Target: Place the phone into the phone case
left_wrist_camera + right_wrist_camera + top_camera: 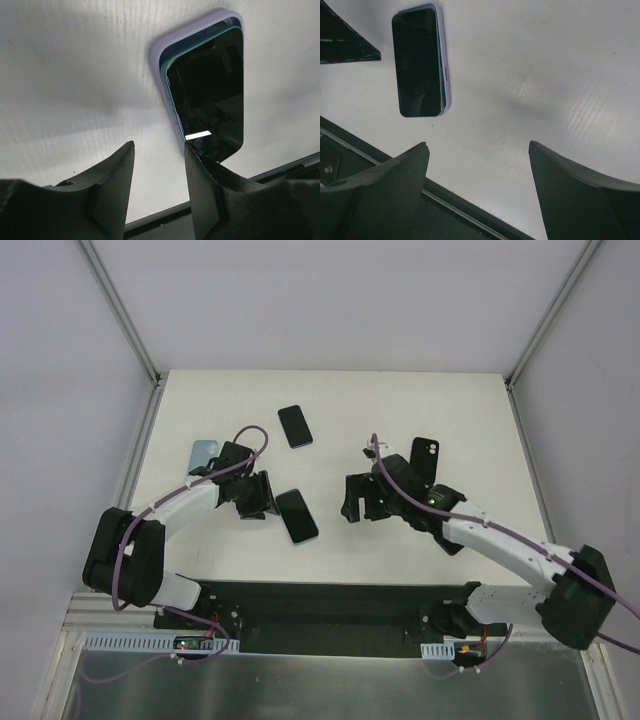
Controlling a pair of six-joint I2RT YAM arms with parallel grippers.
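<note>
A dark-screened phone (297, 516) with a teal edge lies face up inside a lavender phone case (161, 47) near the table's front middle. In the left wrist view the phone (207, 95) sits askew in the case, whose rim shows along its left and top sides. My left gripper (266, 496) hovers just left of it, open, with nothing between its fingers (159, 148); its right fingertip overlaps the phone's near corner in that view. My right gripper (348, 502) stands open and empty to the phone's right (479, 145). The right wrist view shows the cased phone (417, 62) at upper left.
A second black phone (295, 426) lies further back. A black case (425, 454) with a camera cut-out sits behind my right arm. A pale blue flat item (204, 452) lies partly under my left arm. The table's dark front edge (370, 155) runs close below both grippers.
</note>
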